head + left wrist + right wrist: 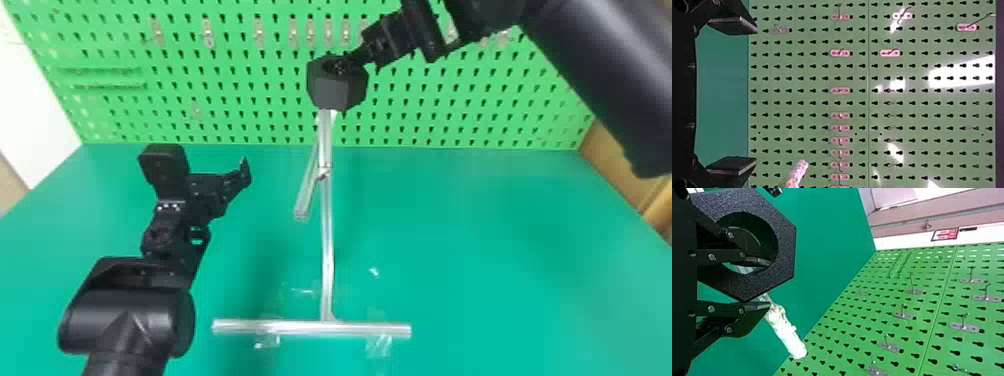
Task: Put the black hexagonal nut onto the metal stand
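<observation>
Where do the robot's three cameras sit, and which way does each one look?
Head view: on the head, looking forward and down at the metal stand; left arm and right arm show.
Left wrist view: on the left wrist, facing the green pegboard; the open left gripper shows.
Right wrist view: on the right wrist, looking past the black hexagonal nut toward the table and pegboard; the right gripper pinches the nut's wall.
Head and right wrist views share the nut, stand and pegboard.

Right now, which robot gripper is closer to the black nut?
Right. The right gripper is at the black nut, partly in its hole; the left gripper is apart, off to the robot's left.
</observation>
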